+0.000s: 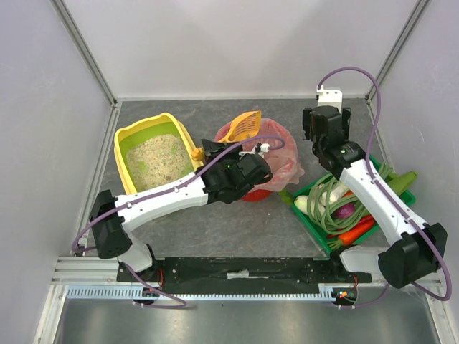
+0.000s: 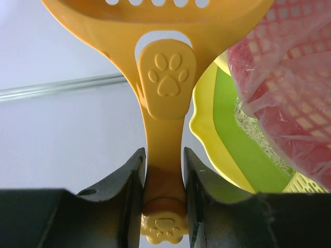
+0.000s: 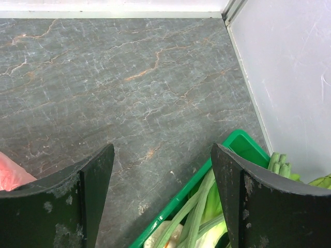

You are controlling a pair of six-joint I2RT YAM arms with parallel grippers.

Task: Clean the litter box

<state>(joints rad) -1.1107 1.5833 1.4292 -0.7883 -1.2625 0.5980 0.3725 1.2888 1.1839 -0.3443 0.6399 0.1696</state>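
The yellow litter box (image 1: 129, 143) with green inner walls and pale litter sits at the back left; its wall also shows in the left wrist view (image 2: 227, 134). My left gripper (image 1: 215, 149) is shut on the handle of an orange slotted scoop (image 1: 242, 125) with a paw-print handle (image 2: 166, 103), gripped between both jaws (image 2: 164, 175). The scoop head is raised beside the back-left edge of the red bin with the pink bag (image 1: 269, 154). My right gripper (image 1: 324, 122) is open and empty above the table at the back right (image 3: 163, 170).
The pink bag (image 2: 289, 93) is close on the scoop's right. A green tray of vegetables (image 1: 344, 208) stands at the right, under the right arm; its corner shows in the right wrist view (image 3: 238, 144). White walls enclose the table.
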